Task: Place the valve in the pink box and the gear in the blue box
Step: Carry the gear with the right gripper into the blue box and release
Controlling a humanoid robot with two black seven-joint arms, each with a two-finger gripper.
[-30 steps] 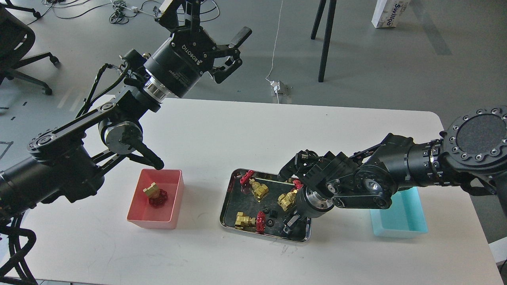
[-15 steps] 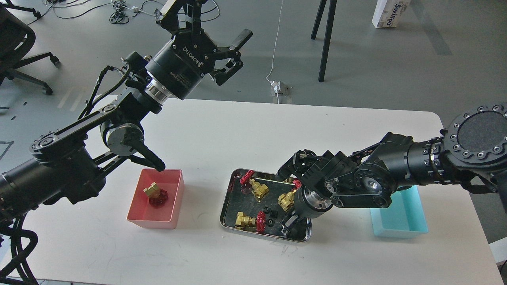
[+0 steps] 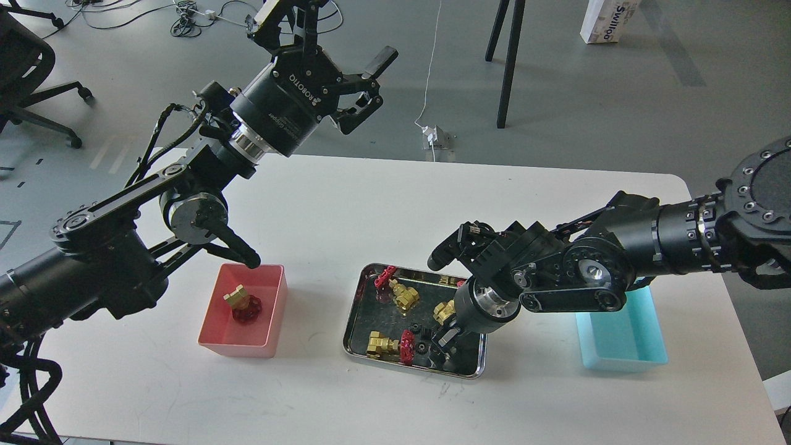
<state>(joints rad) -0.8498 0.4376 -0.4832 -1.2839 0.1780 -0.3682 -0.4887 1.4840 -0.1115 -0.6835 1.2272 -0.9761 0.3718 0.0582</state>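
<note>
One valve [image 3: 242, 303] lies in the pink box [image 3: 273, 321] at the left. Three more valves [image 3: 398, 292] [image 3: 444, 311] [image 3: 387, 345] lie in the steel tray [image 3: 353, 327]. Small black gears [image 3: 416, 326] [image 3: 421, 348] lie in the tray's middle. My right gripper [image 3: 441, 346] points down into the tray just right of the gears; its dark fingers cannot be told apart. The blue box [image 3: 624, 343] stands at the right, partly behind my right arm. My left gripper [image 3: 366, 89] is open and empty, raised high beyond the table's far edge.
My left arm's elbow [image 3: 191, 213] hangs over the far rim of the pink box. The table's edge runs close to the blue box on the right. Tripod legs [image 3: 510, 62] and cables lie on the floor behind the table.
My right gripper has moved left and higher over the tray, closer to the gears. My left gripper has stayed at the same height.
</note>
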